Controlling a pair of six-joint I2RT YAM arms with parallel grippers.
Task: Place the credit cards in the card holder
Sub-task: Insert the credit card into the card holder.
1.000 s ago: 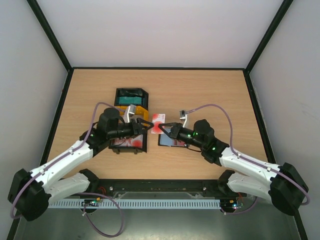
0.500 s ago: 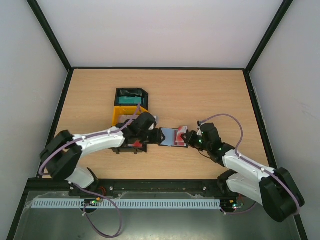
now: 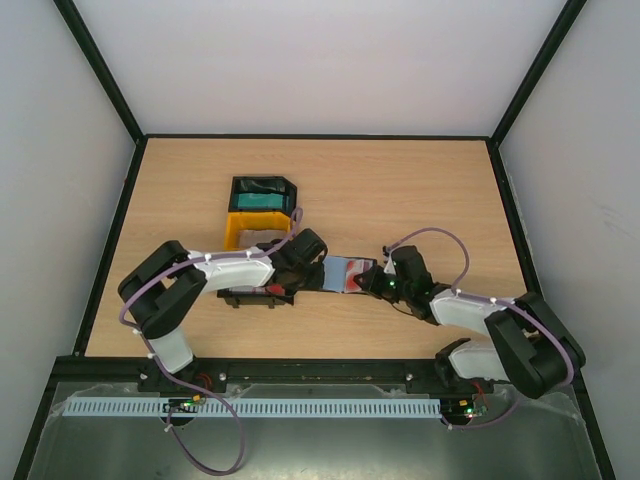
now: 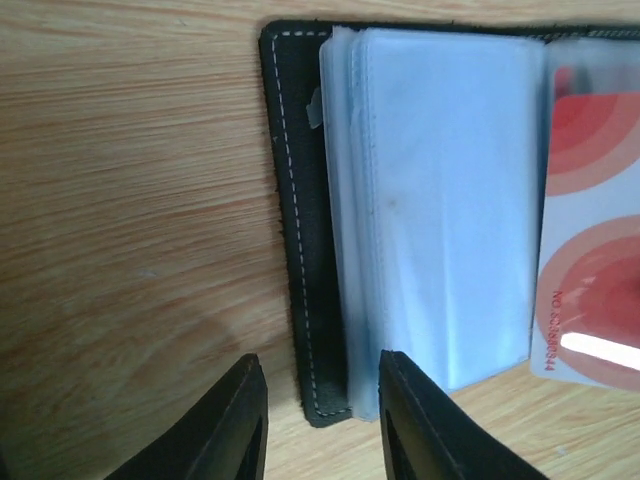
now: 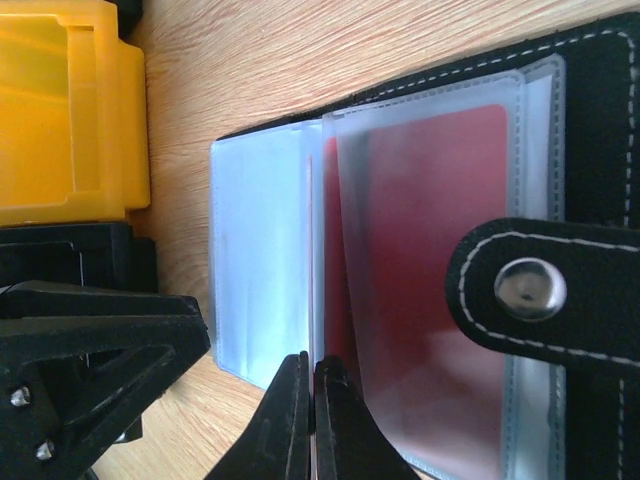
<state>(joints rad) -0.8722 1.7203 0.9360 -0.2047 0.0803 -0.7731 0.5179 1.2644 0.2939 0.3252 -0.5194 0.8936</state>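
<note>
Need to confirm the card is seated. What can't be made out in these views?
- Top view: card holder pockets too small to read.
- Left wrist view: red-and-white card cut off by the right edge; how far it is seated is unclear.
- Right wrist view: shut right gripper's own fingertips hide whether a sleeve is pinched.

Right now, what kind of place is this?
Probably a robot testing booth, not a home: a wooden table boxed in by plain white walls, with a left arm and right arm bolted at its edge.
</note>
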